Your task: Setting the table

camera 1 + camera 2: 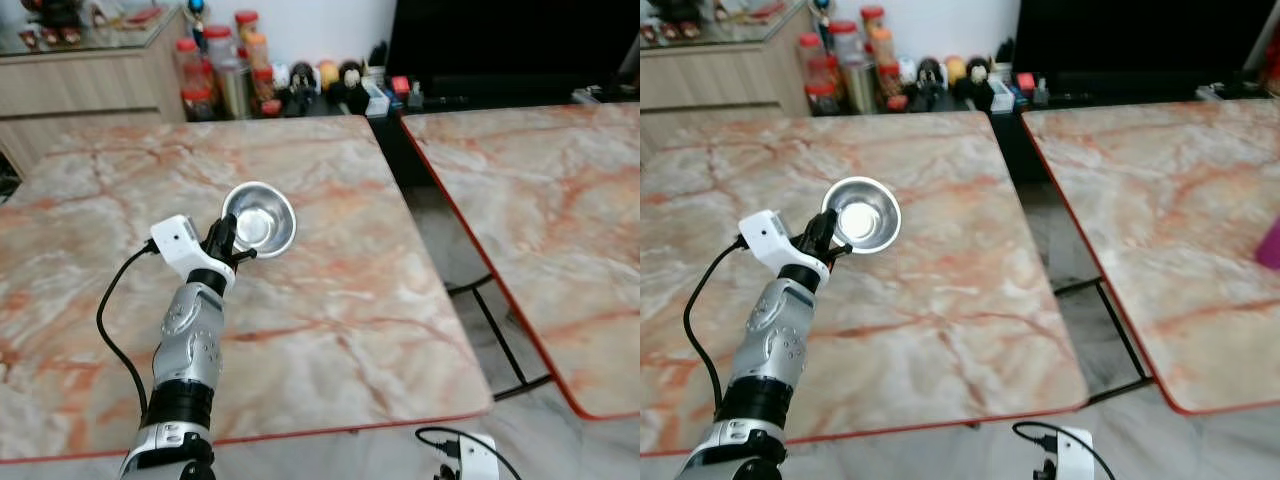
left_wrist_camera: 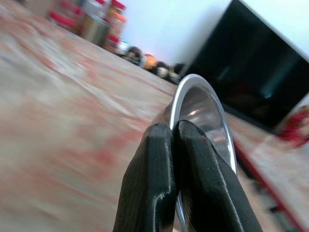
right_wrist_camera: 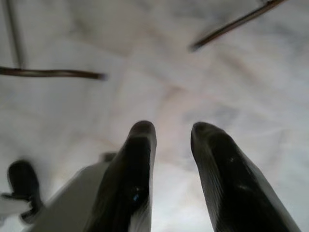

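Observation:
My left gripper [image 1: 225, 240] is shut on the near rim of a small shiny steel bowl [image 1: 260, 218]. It holds the bowl tilted, just above the middle of the marble-topped table [image 1: 330, 330]. In the left wrist view the two black fingers [image 2: 154, 169] are pressed together on the bowl's rim [image 2: 203, 111]. My right gripper [image 3: 174, 130] hangs low beside the table with its fingers apart and nothing between them. Pale floor lies below it.
A second marble table [image 1: 540, 200] stands to the right, across a narrow gap with metal legs [image 1: 500, 330]. Jars and bottles [image 1: 225, 70] crowd a low dark stand behind the table, by a wooden cabinet [image 1: 80, 80]. A pink object [image 1: 1270, 245] stands on the right table.

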### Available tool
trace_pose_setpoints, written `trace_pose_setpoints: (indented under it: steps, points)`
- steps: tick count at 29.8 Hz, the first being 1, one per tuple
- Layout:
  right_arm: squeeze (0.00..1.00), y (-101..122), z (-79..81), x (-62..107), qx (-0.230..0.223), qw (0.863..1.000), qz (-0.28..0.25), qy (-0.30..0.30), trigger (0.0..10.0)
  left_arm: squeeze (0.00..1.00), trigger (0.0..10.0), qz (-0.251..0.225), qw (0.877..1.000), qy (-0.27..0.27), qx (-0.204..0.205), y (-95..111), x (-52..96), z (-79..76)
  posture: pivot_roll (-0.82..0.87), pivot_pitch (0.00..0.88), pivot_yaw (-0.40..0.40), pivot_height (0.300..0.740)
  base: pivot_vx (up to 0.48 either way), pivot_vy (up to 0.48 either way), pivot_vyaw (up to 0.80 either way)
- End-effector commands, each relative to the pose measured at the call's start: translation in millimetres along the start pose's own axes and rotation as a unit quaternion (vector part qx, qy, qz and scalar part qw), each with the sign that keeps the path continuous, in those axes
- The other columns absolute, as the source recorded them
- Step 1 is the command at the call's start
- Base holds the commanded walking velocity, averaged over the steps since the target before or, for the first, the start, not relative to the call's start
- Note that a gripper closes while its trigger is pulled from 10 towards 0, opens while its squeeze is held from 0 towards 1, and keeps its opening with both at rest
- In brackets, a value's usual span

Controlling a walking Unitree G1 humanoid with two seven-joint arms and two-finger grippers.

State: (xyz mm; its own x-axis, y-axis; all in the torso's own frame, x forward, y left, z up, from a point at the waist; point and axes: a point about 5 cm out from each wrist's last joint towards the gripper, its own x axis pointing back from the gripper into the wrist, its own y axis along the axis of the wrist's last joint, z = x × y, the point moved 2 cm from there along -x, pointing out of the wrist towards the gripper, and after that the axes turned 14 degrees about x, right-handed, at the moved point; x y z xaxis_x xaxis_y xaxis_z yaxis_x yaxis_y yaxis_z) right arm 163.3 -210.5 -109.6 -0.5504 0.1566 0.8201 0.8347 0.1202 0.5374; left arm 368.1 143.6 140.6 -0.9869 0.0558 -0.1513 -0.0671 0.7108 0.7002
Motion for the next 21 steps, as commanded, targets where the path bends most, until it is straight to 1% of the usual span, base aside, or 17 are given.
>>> trace_pose_setpoints:
  steps: [1,17,21]
  points:
    - [0.0,1.7,3.4,-0.3,-0.005,1.0,-0.001,0.002,10.0,0.0,10.0,-0.017,1.0,-0.007,-0.01,12.2,-3.8,-0.8,-0.01,0.0,-0.017,0.74,0.0,-0.472,0.0]
    - [0.0,1.3,4.5,-0.2,-0.008,1.0,0.001,0.001,10.0,0.0,10.0,-0.028,0.999,-0.015,-0.009,16.9,-7.9,-5.8,-0.01,0.0,-0.015,0.74,0.0,-0.473,0.0]
    - [0.0,6.0,3.1,-1.1,-0.012,1.0,-0.007,0.0,10.0,0.0,10.0,-0.036,0.999,-0.016,-0.012,19.7,-8.8,-7.0,-0.01,0.0,-0.015,0.74,0.0,-0.465,0.0]
